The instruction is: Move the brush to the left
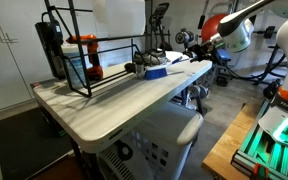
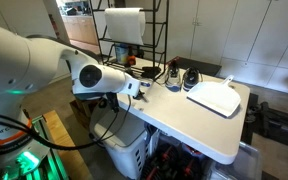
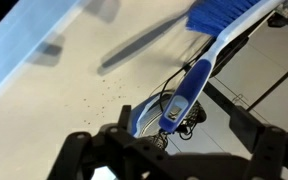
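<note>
Item 1: black wire rack, open-framed, standing on the left half of the pale, smooth table top in an exterior view. An orange-and-black tool stands upright inside the rack.

Item 2: the brush, small and blue with a white part. It lies on the table top just beside the rack's right end, near the table's far right edge. In the wrist view the brush has its long axis on a diagonal. The white handle with a blue inlay starts low at centre, and the blue bristles point to the upper right corner. Its soft shadow falls on the pale surface to its left.

Item 3: dark Robotiq gripper on the white arm, entering from the right and poised just above and beyond the brush. In the wrist view the gripper has its jaws spread wide with nothing clasped between them. The handle's end lies just ahead of the gap.

Item 4: white dustpan with a handle, on the right part of the table in an exterior view. The gripper is to its left at the table's edge.
</note>
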